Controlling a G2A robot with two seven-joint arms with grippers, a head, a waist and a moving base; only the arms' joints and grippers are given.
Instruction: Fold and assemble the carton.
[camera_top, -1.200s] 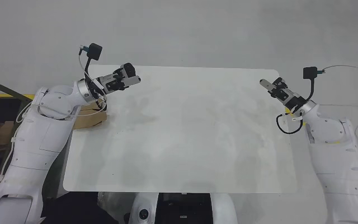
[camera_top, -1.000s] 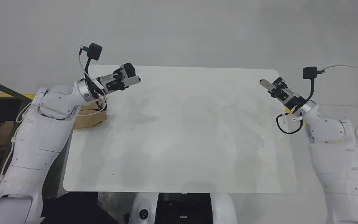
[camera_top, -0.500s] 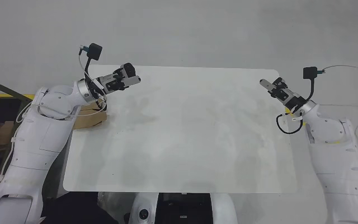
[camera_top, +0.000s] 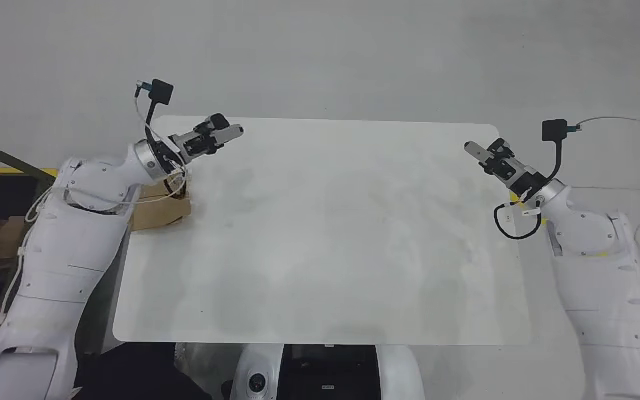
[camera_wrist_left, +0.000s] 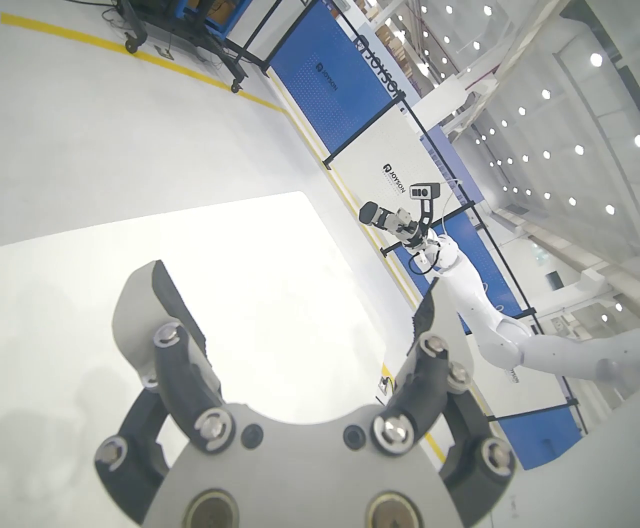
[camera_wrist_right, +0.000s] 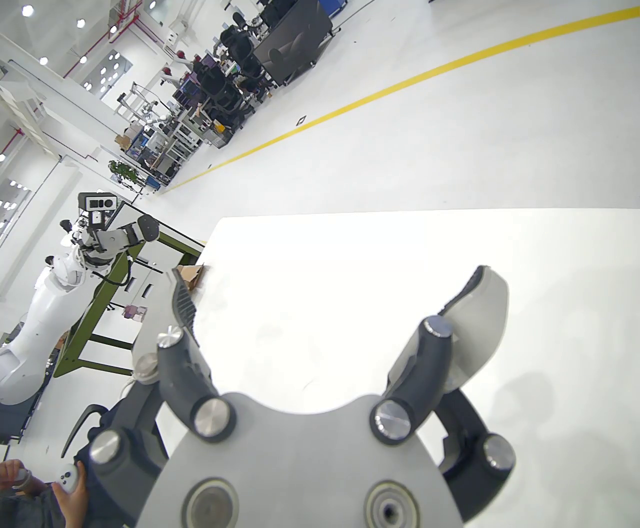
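Your left hand and right hand are hovering spread and empty over the surface. The carton is lying beside the surface's left edge. It is probably light, stiff, creasable board, so be pinching a free edge.

I'm working in a big factory-style robotics lab. It has a pale glossy floor with a yellow lane line, blue partition panels and rows of high ceiling lights. Desks with chairs and monitors stand behind, plus a white work table.
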